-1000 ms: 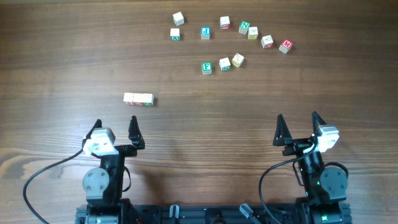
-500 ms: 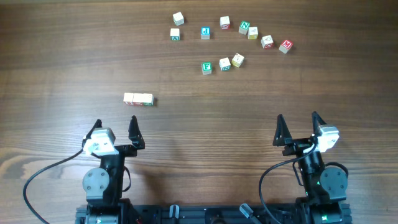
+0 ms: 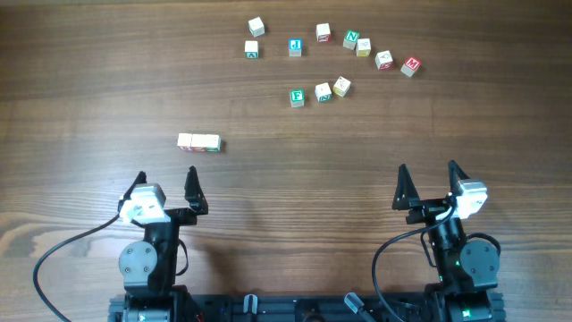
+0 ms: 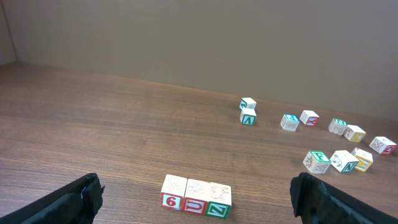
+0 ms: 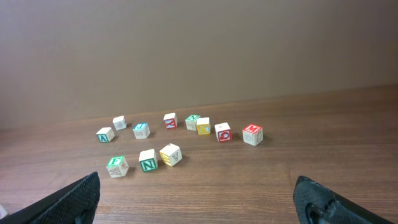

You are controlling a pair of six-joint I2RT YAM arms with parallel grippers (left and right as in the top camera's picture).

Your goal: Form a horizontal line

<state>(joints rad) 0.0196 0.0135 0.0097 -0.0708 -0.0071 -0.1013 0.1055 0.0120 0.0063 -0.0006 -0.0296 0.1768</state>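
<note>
The horizontal line (image 3: 198, 142) is a short row of three pale wooden letter cubes touching edge to edge, left of centre on the table. In the left wrist view the row (image 4: 196, 196) shows a red 6, a red U and a green Z. My left gripper (image 3: 164, 186) is open and empty, just in front of the row. My right gripper (image 3: 430, 180) is open and empty at the front right, far from the row. In the wrist views both grippers (image 4: 196, 202) (image 5: 198, 199) show wide-spread fingertips with nothing between them.
Several loose letter cubes lie scattered at the back right, among them a green F cube (image 3: 297, 97), a blue cube (image 3: 295, 46) and a red cube (image 3: 410, 65). The F cube also shows in the right wrist view (image 5: 117, 165). Cables trail at the front edge.
</note>
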